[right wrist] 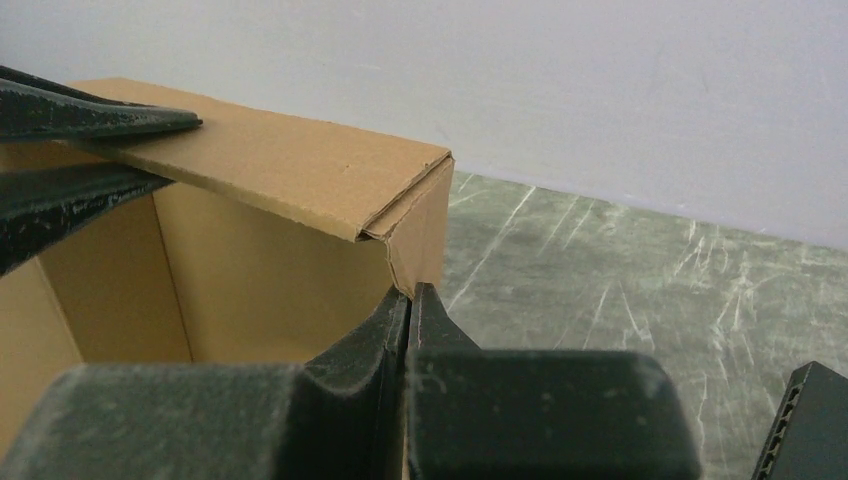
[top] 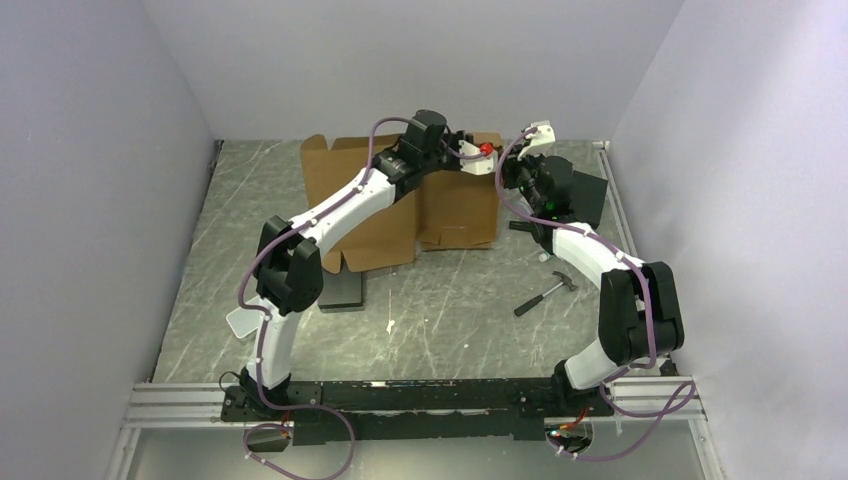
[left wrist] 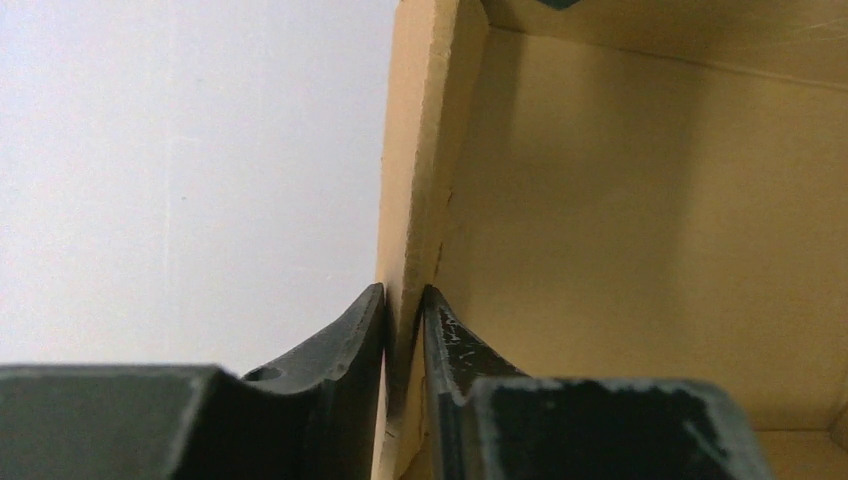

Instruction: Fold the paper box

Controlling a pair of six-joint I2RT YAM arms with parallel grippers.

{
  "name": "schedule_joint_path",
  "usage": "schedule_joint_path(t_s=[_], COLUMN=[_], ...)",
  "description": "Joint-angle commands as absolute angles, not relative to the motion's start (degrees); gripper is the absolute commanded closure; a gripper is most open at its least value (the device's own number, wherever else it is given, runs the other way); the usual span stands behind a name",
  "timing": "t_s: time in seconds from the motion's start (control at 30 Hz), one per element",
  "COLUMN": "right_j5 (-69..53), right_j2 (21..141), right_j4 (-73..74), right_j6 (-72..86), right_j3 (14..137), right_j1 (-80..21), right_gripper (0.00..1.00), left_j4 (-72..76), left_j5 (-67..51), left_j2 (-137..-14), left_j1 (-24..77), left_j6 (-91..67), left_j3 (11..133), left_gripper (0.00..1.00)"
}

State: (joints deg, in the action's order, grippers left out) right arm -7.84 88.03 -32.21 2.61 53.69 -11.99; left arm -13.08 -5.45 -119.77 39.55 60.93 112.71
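The paper box (top: 455, 205) is brown corrugated cardboard at the back of the table, partly folded, with flat flaps spread to its left. My left gripper (top: 478, 151) reaches over it to the rear right corner. In the left wrist view my left gripper (left wrist: 403, 312) is shut on the upright wall of the paper box (left wrist: 420, 150), one finger on each side. My right gripper (right wrist: 410, 298) is shut on the wall of the paper box (right wrist: 290, 170) at its corner. The left fingers (right wrist: 100, 120) show at the upper left of the right wrist view, clamping the same folded wall.
A hammer (top: 545, 293) lies on the table (top: 450, 310) in front of the right arm. A black block (top: 345, 290) lies near the left arm's elbow. Another black object (top: 580, 195) stands right of the box, its corner (right wrist: 812, 420) close to my right gripper. White walls enclose the table.
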Motion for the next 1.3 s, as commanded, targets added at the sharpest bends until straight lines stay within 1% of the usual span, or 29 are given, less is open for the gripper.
schedule_joint_path(t_s=[0.0, 0.07, 0.13, 0.17, 0.2, 0.23, 0.3, 0.37, 0.43, 0.53, 0.57, 0.6, 0.63, 0.7, 0.83, 0.9, 1.03, 1.27], right_j5=[-11.2, -11.6, -12.4, -12.8, -13.3, -13.9, -15.4, -17.4, -24.3, -37.1, -41.4, -44.8, -48.2, -50.2, -52.5, -53.6, -56.1, -57.4], right_j2=[85.5, 85.5, 85.5, 85.4, 85.2, 85.0, 83.9, 82.7, 80.6, 76.6, 75.0, 73.4, 71.9, 68.9, 64.5, 63.4, 63.5, 68.0], right_j4=[-35.1, -35.2, -34.7, -34.3, -33.8, -32.8, -30.9, -27.0, -22.5, -17.3, -15.8, -14.8, -13.7, -10.4, -4.7, -1.7, 3.7, 8.3], right_j6=[4.1, 4.2, 4.1, 3.8, 3.5, 3.1, 3.0, 3.4, 3.9, 4.2, 4.3, 4.8, 4.8, 3.5, -1.0, -3.6, -7.2, -8.3], right_j3=[54.3, 54.3, 54.6, 54.8, 55.2, 55.6, 56.6, 58.5, 60.3, 62.0, 62.4, 62.5, 62.4, 62.2, 59.6, 58.5, 57.6, 58.7], right_j1=[-12.6, -12.6, -12.5, -12.5, -12.4, -12.2, -11.1, -9.4, -6.4, -0.7, 2.3, 4.3, 6.7, 8.7, 9.9, 10.1, 10.5, 10.5], right_gripper=[1.00, 1.00, 1.00, 0.95, 0.83, 0.70, 0.52, 0.37, 0.26, 0.16, 0.06, 0.01, 0.01, 0.00, 0.00, 0.00, 0.00, 0.00], left_j4=[-10.6, -10.8, -11.3, -11.6, -11.6, -11.8, -12.6, -13.5, -15.2, -20.6, -22.4, -24.4, -26.4, -30.0, -37.4, -40.1, -44.7, -44.7], left_j5=[-2.9, -2.4, -2.1, -1.9, -1.5, -0.9, -0.6, -0.4, -0.2, -1.3, -2.0, -2.7, -3.6, -5.6, -12.4, -15.6, -20.0, -19.1], left_j2=[-121.3, -121.6, -121.8, -121.8, -121.8, -121.7, -121.5, -121.1, -120.7, -120.3, -120.2, -120.1, -120.0, -120.2, -121.2, -121.6, -122.9, -128.5], left_j1=[40.4, 40.5, 40.5, 40.5, 40.6, 40.5, 40.5, 40.5, 40.5, 40.3, 40.2, 40.1, 40.1, 39.9, 39.4, 39.3, 39.1, 38.5], left_j6=[64.0, 64.2, 63.8, 63.3, 62.8, 62.2, 61.2, 60.2, 58.4, 53.5, 52.0, 50.6, 49.2, 46.4, 41.4, 39.3, 36.0, 31.3], left_j3=[111.6, 111.7, 111.9, 112.0, 112.1, 112.3, 112.8, 113.2, 114.4, 117.4, 118.5, 119.5, 120.5, 122.9, 129.0, 130.2, 129.5, 127.3], left_gripper=[0.82, 0.99, 1.00, 1.00, 1.00, 1.00, 1.00, 1.00, 1.00, 1.00, 1.00, 1.00, 1.00, 1.00, 1.00, 1.00, 1.00, 1.00])
